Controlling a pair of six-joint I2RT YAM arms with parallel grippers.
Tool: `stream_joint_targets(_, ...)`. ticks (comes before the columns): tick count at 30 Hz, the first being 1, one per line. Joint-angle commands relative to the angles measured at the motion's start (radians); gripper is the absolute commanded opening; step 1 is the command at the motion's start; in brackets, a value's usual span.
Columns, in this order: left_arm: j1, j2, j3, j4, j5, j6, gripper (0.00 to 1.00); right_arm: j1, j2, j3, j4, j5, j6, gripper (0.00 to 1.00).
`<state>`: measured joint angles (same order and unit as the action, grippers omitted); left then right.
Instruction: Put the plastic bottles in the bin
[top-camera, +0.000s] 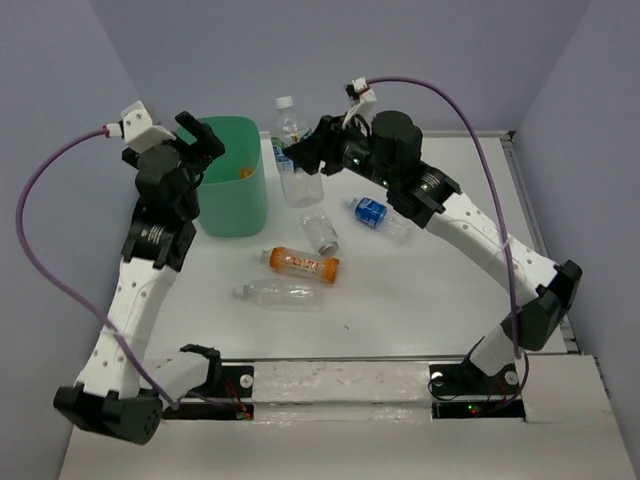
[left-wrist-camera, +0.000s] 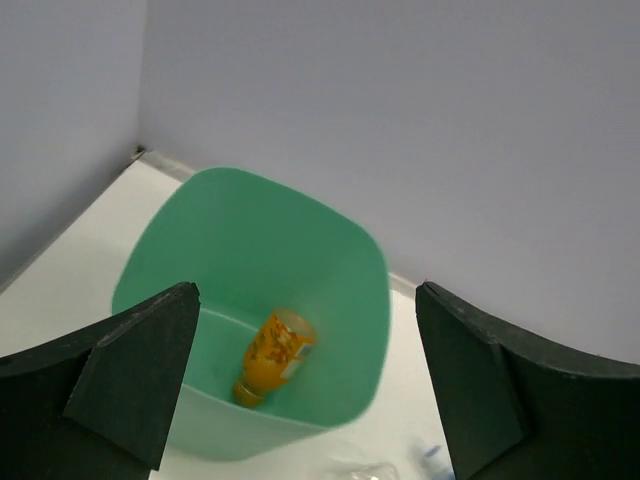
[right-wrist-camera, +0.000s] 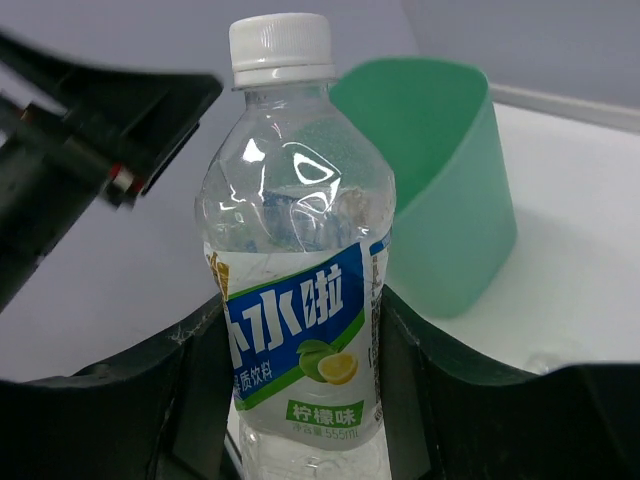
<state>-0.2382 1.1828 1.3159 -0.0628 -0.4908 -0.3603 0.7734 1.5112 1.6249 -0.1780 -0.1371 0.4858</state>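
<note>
The mint-green bin (top-camera: 236, 205) stands at the back left, with an orange bottle (left-wrist-camera: 270, 356) lying inside it. My left gripper (top-camera: 200, 135) is open and empty above the bin's left rim. My right gripper (top-camera: 300, 160) is shut on an upright clear bottle with a white cap and blue-green label (right-wrist-camera: 300, 300), held just right of the bin (right-wrist-camera: 440, 200). On the table lie an orange bottle (top-camera: 300, 263), a clear bottle (top-camera: 280, 293), a small clear bottle (top-camera: 321, 231) and a blue-labelled bottle (top-camera: 378, 215).
Grey walls close in at the back and both sides. A purple cable (top-camera: 45, 180) loops out from the left wrist, and another (top-camera: 450, 100) arcs over the right arm. The arm bases stand at the near table edge.
</note>
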Motion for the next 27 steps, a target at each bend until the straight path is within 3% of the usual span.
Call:
stream_joint_targets(1, 0.004, -0.294, -0.141, -0.066, 0.199, -0.1, 0.99, 0.012, 0.18, 0.229, 0.166, -0.025, -0.029, 0.27)
stream_joint_targets(4, 0.004, -0.415, -0.248, -0.174, 0.236, -0.135, 0.99, 0.021, 0.358, 0.453, 0.216, -0.041, -0.046, 0.27)
stream_joint_targets(6, 0.004, -0.504, -0.332, -0.254, 0.268, -0.181, 0.99, 0.021, 0.499, 0.698, 0.224, -0.051, -0.05, 0.27)
stream_joint_targets(7, 0.004, -0.534, -0.36, -0.279, 0.28, -0.202, 0.99, 0.021, 0.544, 0.699, 0.225, -0.055, -0.05, 0.27)
stream_joint_targets(9, 0.004, -0.587, -0.417, -0.324, 0.346, -0.262, 0.99, 0.021, 0.628, 0.864, 0.232, -0.059, -0.058, 0.27)
stream_joint_targets(14, 0.004, -0.704, -0.573, -0.459, 0.475, -0.442, 0.99, 0.039, 0.79, 0.943, 0.414, -0.022, -0.078, 0.27)
stream_joint_targets(17, -0.004, -0.697, -0.613, -0.522, 0.549, -0.451, 0.99, 0.064, 0.845, 0.951, 0.491, 0.001, -0.114, 0.29)
stream_joint_targets(20, -0.016, -0.681, -0.65, -0.529, 0.627, -0.439, 0.99, 0.111, 0.961, 1.042, 0.483, 0.019, -0.232, 0.47)
stream_joint_targets(21, -0.018, -0.68, -0.661, -0.508, 0.639, -0.437, 0.99, 0.112, 0.966, 1.049, 0.479, 0.022, -0.252, 0.56)
stream_joint_targets(22, -0.018, -0.678, -0.681, -0.493, 0.644, -0.436, 0.99, 0.122, 0.96, 1.015, 0.489, 0.024, -0.278, 0.74)
stream_joint_targets(23, -0.019, -0.674, -0.688, -0.474, 0.649, -0.433, 0.99, 0.122, 0.946, 0.985, 0.498, 0.025, -0.282, 0.8)
stream_joint_targets(27, -0.024, -0.637, -0.702, -0.395, 0.658, -0.411, 0.99, 0.122, 0.83, 0.855, 0.499, 0.017, -0.303, 0.91)
